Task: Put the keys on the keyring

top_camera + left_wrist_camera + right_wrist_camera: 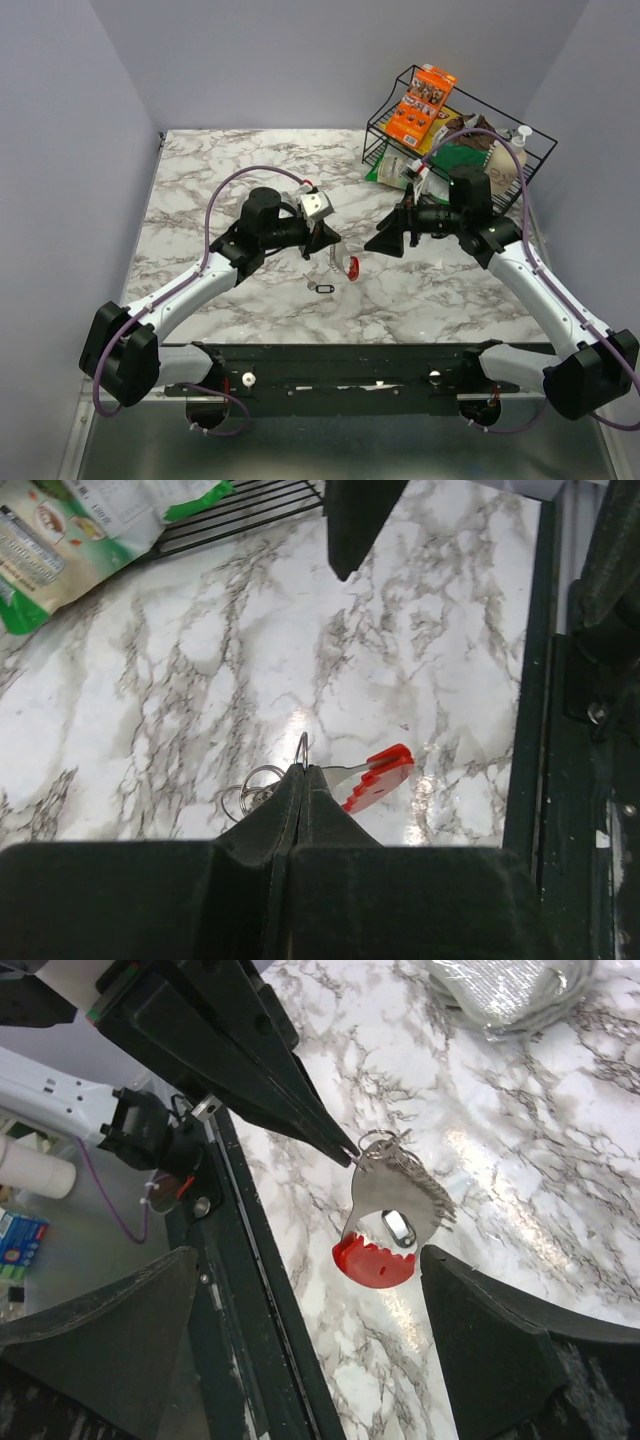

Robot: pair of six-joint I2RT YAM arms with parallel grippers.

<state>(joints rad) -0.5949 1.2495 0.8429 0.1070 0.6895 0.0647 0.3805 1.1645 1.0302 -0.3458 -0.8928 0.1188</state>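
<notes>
The keyring, a silver plate with a red curved strip and thin wire rings, hangs from my left gripper, which is shut on its ring well above the table. In the left wrist view the closed fingertips pinch the ring, and the red strip sticks out to the right. The key, tiny with a dark looped head, lies on the marble just below the hanging bundle. My right gripper is open and empty, just right of the keyring, which hangs in front of its spread fingers.
A black wire rack at the back right holds an orange box, snack bags and a white bottle. A black rail runs along the table's near edge. The bag lies near the rack's foot.
</notes>
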